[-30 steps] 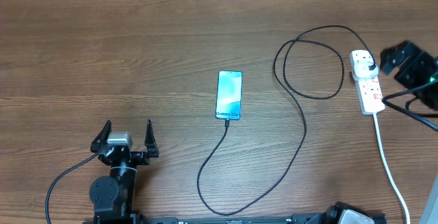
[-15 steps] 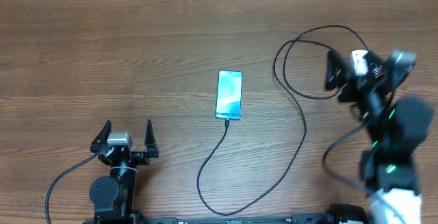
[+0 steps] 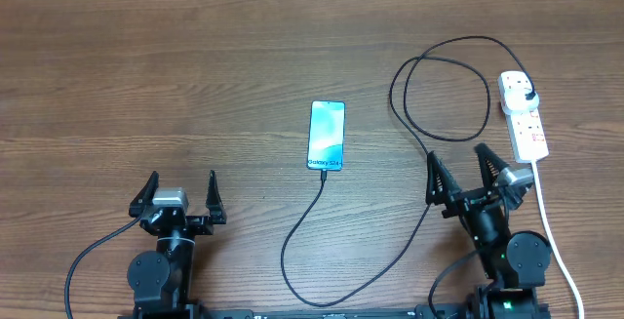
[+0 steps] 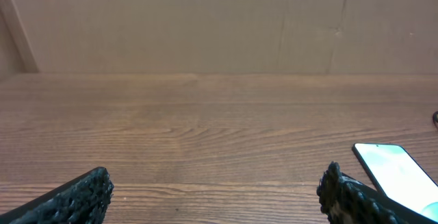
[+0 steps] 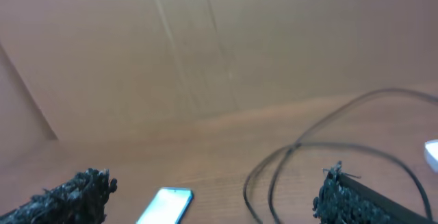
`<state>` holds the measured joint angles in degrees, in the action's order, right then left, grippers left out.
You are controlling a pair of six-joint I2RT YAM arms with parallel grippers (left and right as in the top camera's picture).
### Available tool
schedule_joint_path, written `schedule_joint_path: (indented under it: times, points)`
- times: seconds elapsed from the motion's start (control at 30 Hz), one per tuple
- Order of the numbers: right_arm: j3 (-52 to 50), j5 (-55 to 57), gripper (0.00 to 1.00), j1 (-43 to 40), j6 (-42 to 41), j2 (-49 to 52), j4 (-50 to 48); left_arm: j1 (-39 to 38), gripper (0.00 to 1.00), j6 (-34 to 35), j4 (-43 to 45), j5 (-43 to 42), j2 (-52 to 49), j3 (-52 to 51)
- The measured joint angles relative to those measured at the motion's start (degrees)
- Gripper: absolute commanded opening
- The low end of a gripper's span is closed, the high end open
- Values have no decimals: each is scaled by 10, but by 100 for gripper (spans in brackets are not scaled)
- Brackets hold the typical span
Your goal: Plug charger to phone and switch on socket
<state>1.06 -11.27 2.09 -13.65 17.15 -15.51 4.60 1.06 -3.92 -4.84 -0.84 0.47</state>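
Note:
The phone (image 3: 327,135) lies flat mid-table with a lit blue-teal screen. It also shows in the left wrist view (image 4: 397,170) and the right wrist view (image 5: 164,205). The black charger cable (image 3: 430,163) runs from the phone's near end, loops on the table and ends in a black plug seated in the white socket strip (image 3: 524,116) at the far right. The cable also shows in the right wrist view (image 5: 287,157). My left gripper (image 3: 178,191) is open and empty near the front left. My right gripper (image 3: 459,166) is open and empty near the front right, beside the strip.
The strip's white cord (image 3: 556,241) runs down the right side toward the front edge, past my right arm. A brown wall stands behind the table (image 4: 205,25). Bare wooden tabletop (image 3: 195,75) lies to the left of the phone.
My right arm has swung back from the socket strip at the far right to the front right of the table, gripper open. The left arm, phone and cable have not moved.

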Motion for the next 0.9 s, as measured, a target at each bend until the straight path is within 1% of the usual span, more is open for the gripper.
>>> schedule_joint_path:
  times: [0.17,0.23,0.43,0.9]
  points:
    - [0,22,100,3,3,-85,162,0,100,0,0,0,0,0]
    - [0,28,100,3,7,-113,201,0,100,0,0,0,0,0]
    - [0,37,100,3,35,-164,200,0,100,0,0,0,0,0]
    - [0,42,100,3,47,-164,201,0,100,0,0,0,0,0]
